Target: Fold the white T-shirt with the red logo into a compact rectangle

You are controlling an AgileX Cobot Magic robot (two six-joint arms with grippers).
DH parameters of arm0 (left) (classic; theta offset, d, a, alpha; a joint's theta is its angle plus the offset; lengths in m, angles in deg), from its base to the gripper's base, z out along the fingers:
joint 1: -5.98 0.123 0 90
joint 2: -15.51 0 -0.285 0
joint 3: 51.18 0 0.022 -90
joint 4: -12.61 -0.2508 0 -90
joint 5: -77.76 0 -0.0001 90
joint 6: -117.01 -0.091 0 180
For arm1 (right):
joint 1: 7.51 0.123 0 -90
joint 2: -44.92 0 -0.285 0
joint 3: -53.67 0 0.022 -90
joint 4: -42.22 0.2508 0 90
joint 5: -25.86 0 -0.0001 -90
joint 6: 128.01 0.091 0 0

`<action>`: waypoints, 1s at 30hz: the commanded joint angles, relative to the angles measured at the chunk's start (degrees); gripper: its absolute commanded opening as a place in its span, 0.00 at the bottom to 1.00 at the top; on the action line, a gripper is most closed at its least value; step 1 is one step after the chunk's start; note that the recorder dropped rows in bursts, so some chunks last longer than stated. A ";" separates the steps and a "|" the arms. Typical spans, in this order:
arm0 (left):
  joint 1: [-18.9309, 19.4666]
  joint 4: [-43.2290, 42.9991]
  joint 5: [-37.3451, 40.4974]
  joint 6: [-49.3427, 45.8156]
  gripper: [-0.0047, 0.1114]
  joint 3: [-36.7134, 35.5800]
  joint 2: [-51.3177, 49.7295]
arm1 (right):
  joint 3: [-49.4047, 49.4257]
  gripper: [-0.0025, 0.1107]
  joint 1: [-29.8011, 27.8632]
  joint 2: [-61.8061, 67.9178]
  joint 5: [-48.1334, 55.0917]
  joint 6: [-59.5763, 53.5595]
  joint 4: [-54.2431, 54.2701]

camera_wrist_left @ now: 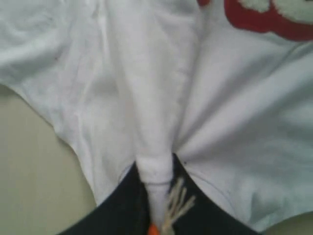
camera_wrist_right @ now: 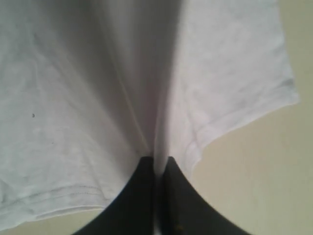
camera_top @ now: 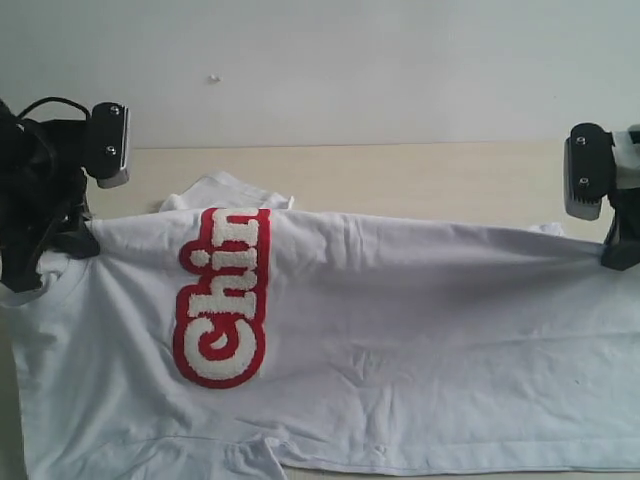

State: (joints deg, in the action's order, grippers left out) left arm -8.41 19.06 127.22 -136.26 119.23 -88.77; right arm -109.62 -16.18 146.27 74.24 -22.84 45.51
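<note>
The white T-shirt [camera_top: 400, 340] hangs stretched between both grippers, its top edge held taut above the table and the rest draped toward the front. The red logo [camera_top: 222, 300] with fuzzy white letters runs down the cloth left of centre; only part of the word shows. My left gripper [camera_top: 82, 240] is shut on the T-shirt at the collar end, where the ribbed collar [camera_wrist_left: 155, 171] and an orange tag [camera_wrist_left: 153, 229] sit between the black fingers [camera_wrist_left: 124, 205]. My right gripper [camera_top: 618, 252] is shut on the T-shirt's hem [camera_wrist_right: 159, 164] at the far right.
The pale wooden table [camera_top: 420, 180] lies bare behind the shirt, ending at a white wall [camera_top: 340, 70]. A sleeve [camera_top: 225, 192] lies bunched on the table behind the logo. The shirt's lower edge [camera_top: 440, 466] reaches the front of the view.
</note>
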 commanded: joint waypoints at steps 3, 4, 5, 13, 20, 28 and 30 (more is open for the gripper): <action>0.09 -0.36 1.37 3.25 0.06 -0.12 6.07 | 0.09 0.02 -0.05 -7.06 0.79 0.12 2.31; 0.09 -0.36 1.73 3.49 0.06 -0.12 6.99 | 0.09 0.02 -0.05 -8.12 0.94 0.12 2.46; 0.09 -0.36 2.21 3.65 0.06 -0.12 8.01 | 0.09 0.02 -0.05 -9.21 1.03 0.12 2.46; 0.09 -2.19 4.51 4.11 0.06 -0.12 15.78 | 0.09 0.02 -0.05 -16.83 1.99 0.12 3.49; 0.09 -2.39 5.45 5.18 0.06 -0.12 22.14 | 0.09 0.02 -0.05 -22.69 2.23 0.52 5.12; 0.09 -2.39 10.01 5.49 0.06 -0.12 28.46 | 0.09 0.02 -0.05 -26.98 4.32 1.04 5.60; 0.09 -2.28 10.88 6.90 0.06 -0.12 29.81 | 0.09 0.02 -0.05 -27.74 6.41 1.04 5.97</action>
State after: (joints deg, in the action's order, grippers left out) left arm -8.41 17.05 137.01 -131.22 119.23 -60.97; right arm -109.57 -16.18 119.70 78.55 -22.17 50.72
